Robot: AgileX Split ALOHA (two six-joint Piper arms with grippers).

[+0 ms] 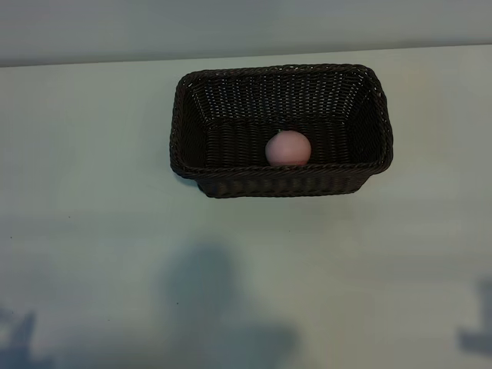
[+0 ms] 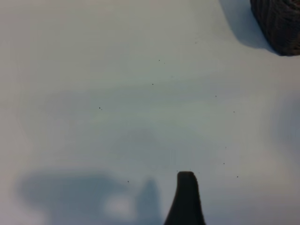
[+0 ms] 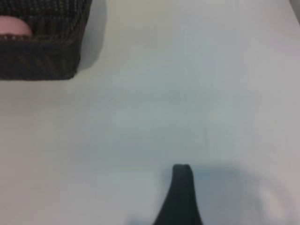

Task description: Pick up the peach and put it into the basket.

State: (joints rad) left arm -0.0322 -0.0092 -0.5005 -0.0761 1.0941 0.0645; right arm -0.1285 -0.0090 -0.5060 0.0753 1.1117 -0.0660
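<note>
A pale table (image 1: 92, 231) fills our view. The peach (image 1: 288, 148) sits inside the wicker basket (image 1: 280, 184) at twelve o'clock, against its near wall, so we judge the task done. Our left gripper (image 2: 185, 197) and right gripper (image 3: 180, 192) hang wide and empty, well apart from it.

Pale counter (image 1: 92, 192) with one basket (image 1: 231, 186)

The dark woven basket sits directly on the counter toward its far edge, with soft shadows across the near side.
</note>
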